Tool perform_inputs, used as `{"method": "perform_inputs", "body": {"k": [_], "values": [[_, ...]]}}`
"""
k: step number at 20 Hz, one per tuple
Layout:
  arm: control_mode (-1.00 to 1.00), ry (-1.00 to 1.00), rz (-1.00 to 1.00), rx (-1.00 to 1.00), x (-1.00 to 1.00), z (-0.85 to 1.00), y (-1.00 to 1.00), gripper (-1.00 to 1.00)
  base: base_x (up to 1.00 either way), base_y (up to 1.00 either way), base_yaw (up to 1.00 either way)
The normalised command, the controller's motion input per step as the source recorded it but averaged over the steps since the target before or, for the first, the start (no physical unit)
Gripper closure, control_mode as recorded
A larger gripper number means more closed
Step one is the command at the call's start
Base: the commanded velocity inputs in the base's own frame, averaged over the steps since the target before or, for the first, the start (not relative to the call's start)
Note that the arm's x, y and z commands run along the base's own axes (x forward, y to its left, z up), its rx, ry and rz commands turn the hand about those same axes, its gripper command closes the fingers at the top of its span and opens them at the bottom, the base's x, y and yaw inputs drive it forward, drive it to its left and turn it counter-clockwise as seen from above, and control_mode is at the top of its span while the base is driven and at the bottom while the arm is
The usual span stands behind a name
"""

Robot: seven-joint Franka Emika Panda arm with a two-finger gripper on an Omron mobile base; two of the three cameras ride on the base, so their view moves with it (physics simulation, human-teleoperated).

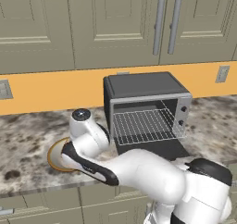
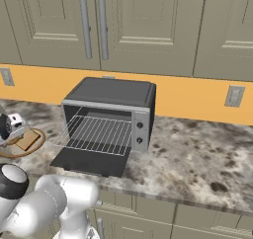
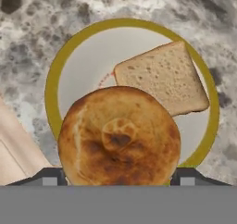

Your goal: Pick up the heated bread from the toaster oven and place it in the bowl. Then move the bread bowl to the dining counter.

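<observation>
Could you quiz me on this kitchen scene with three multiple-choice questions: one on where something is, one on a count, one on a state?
1. Where is the toast slice?
A. In the bowl
B. On the oven rack
C. On the oven roof

2. How many knobs show on the toaster oven?
A. One
B. Two
C. Four

3. The oven door is:
A. Shut
B. Dropped open
C. Missing

Answers:
1 A, it lies inside the golden rim.
2 B, two sit beside the rack.
3 B, it lies flat in front.
</observation>
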Motion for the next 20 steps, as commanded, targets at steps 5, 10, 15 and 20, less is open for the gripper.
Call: {"method": "perform_inputs", "body": {"k": [5,10,15,20], "values": [[-1.0,0.02,0.0,0.0,0.81,-0.41,0.55,-1.0,0.0,0.0,0.0],[-1.0,0.0,-0.02,0.0,0.36,-0.03,0.09,-1.0,0.0,0.0,0.0],[-1.0,0.04,-0.08,0.0,-0.19,0.0,-0.23,-1.0,0.0,0.0,0.0],[-1.0,0.06,-0.16,0.07,-0.36,0.0,-0.39,-1.0,0.0,0.0,0.0]]}}
